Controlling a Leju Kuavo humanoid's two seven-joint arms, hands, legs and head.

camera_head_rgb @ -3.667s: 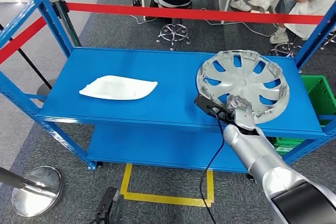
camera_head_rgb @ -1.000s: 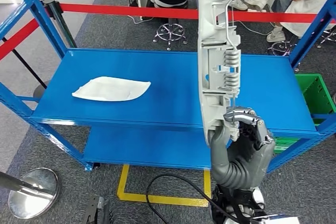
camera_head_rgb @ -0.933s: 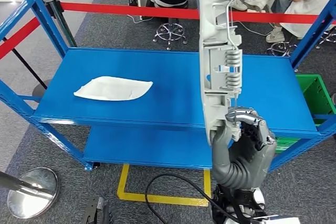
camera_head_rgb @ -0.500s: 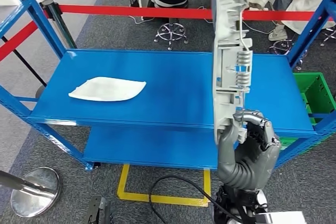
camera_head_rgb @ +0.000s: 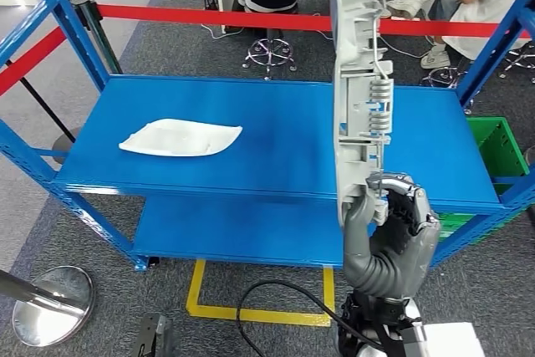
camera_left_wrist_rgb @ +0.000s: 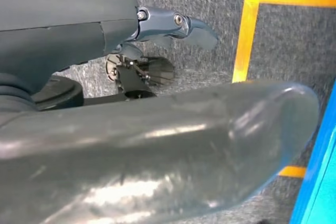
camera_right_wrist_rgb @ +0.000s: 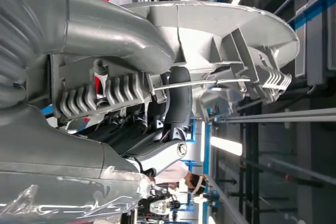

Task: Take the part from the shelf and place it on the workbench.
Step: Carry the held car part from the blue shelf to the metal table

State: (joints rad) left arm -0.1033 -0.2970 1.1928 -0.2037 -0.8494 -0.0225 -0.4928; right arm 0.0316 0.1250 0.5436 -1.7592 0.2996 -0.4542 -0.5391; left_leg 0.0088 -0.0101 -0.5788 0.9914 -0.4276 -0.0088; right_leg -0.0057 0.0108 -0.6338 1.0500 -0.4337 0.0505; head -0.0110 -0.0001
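Blue shelf (camera_head_rgb: 189, 175) beyond, workbench unseen | right hand (camera_head_rgb: 391, 236) clamped on hubcap (camera_head_rgb: 359, 81) rim, near-right | hubcap on edge, long axis upright above fingers (camera_head_rgb: 410, 206) | left hand (camera_left_wrist_rgb: 174, 24): fingers' state unclear

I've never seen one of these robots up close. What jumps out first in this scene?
The big silver wheel cover stands out: the robot's right hand grips its lower rim and holds it upright, edge-on, in front of the blue shelf. On the shelf's left part lies a flat white part. Behind it runs a red barrier tape.
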